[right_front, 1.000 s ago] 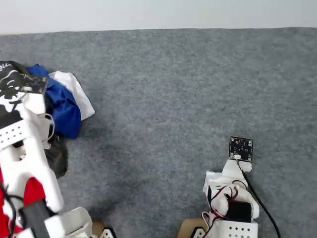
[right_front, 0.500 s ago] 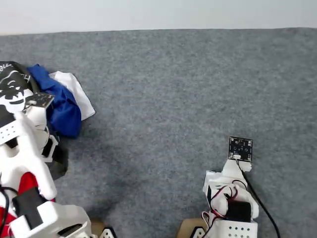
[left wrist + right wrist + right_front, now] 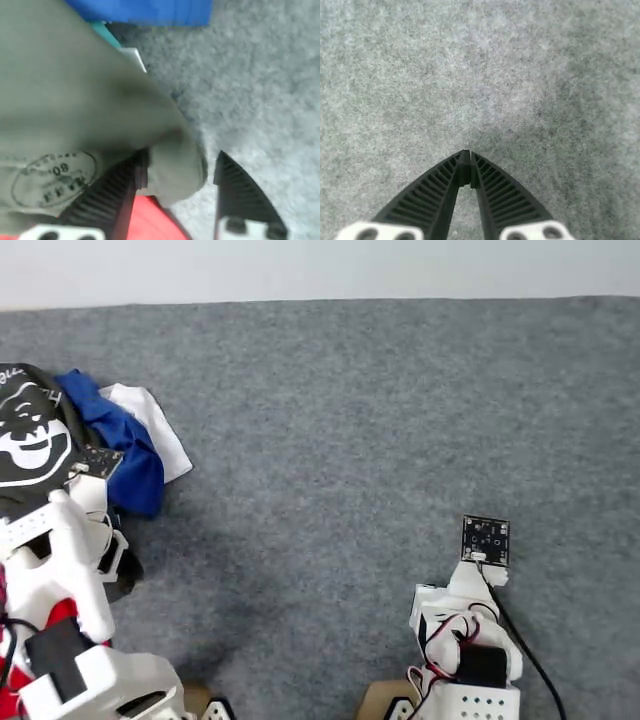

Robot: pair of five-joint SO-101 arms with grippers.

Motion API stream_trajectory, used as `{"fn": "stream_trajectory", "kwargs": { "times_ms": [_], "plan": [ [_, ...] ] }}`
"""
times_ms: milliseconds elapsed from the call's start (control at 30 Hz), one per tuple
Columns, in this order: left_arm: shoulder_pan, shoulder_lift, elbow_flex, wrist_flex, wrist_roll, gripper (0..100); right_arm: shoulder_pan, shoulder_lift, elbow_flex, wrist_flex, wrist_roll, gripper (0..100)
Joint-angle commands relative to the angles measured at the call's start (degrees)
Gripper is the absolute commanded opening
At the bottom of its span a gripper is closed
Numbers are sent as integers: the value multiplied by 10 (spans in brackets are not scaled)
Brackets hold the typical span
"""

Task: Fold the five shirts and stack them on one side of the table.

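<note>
Heaped at the left edge of the high view, on a grey table (image 3: 350,420): a black shirt (image 3: 30,440) with a white print, a blue shirt (image 3: 125,455) just to its right, and a white shirt (image 3: 160,430) poking out from behind the blue. Just below the heap, the white left arm (image 3: 55,560), bent over a dark olive shirt (image 3: 122,575), with a red shirt (image 3: 62,625) visible beneath the arm toward the lower left corner. In the left wrist view, the left gripper (image 3: 182,157) released, jaws spread wide around a rounded fold of the olive shirt. Fold pressed against one black ribbed finger, with a strip of grey table between the cloth and the other finger. Blue cloth farther off past the olive, red cloth tucked under the fold. At lower right of the high view, the right arm (image 3: 465,635), drawn back near the bottom edge, well apart from the shirts. In the right wrist view, the right gripper (image 3: 466,167) clenched, ribbed fingertips meeting just above the grey table.
</note>
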Motion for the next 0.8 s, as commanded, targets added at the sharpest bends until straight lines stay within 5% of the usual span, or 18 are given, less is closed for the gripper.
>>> {"fn": "stream_trajectory", "kwargs": {
  "times_ms": [0, 333, 767],
  "plan": [
    [-3, -3, 5, -34, 10, 174, -2, -6, 10, 4, -4, 10],
    [34, -5, 22, -35, 11, 8, -2, -6, 10, 4, -4, 10],
    [211, -241, -197, 257, 141, 2, -2, -6, 10, 4, -4, 10]
  ]
}}
